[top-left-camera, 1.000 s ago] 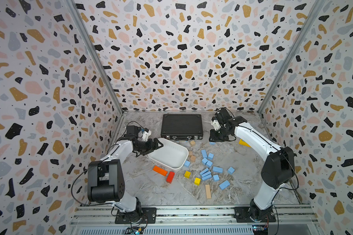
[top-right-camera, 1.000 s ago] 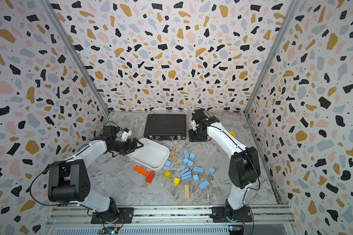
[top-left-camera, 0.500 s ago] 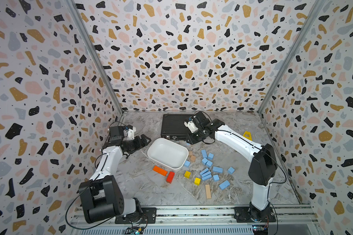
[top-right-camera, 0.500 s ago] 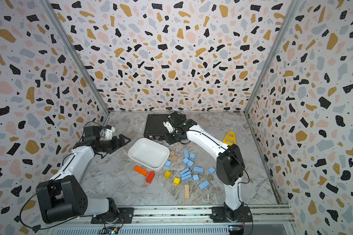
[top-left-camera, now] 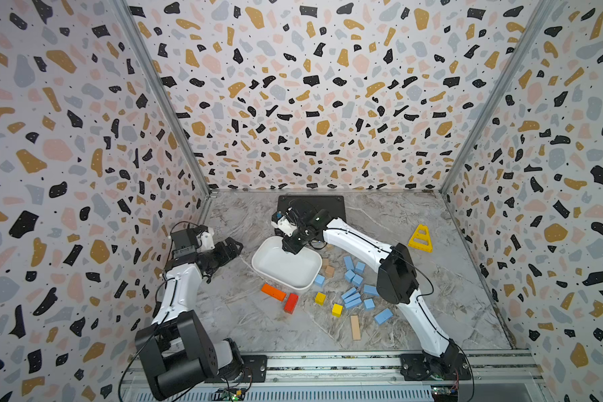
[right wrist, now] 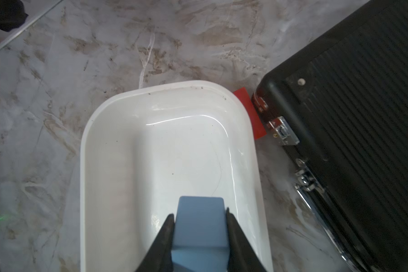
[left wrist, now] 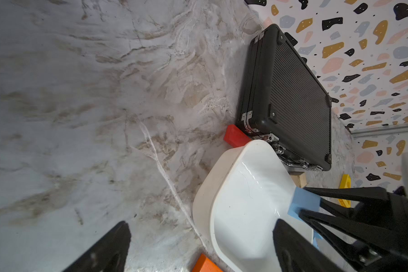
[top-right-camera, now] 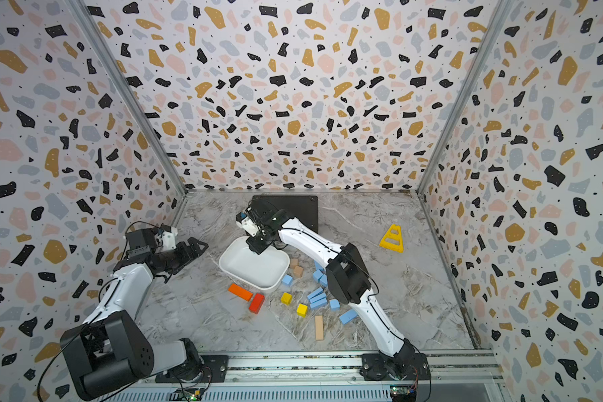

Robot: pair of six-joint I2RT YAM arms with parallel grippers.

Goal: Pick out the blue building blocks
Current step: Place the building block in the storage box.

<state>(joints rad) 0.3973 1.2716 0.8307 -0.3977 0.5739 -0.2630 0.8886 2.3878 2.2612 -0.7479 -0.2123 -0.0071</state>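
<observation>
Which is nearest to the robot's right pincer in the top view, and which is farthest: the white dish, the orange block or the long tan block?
1. White dish: directly below the right pincer, which grips a blue block.
2. Orange block: on the table just past the dish's front rim.
3. Long tan block: farthest, towards the front rail.

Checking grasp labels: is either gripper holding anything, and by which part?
Right gripper holds a blue block, fingers pinching two opposite side faces, over the white dish. Left gripper is open, holding nothing.
</observation>
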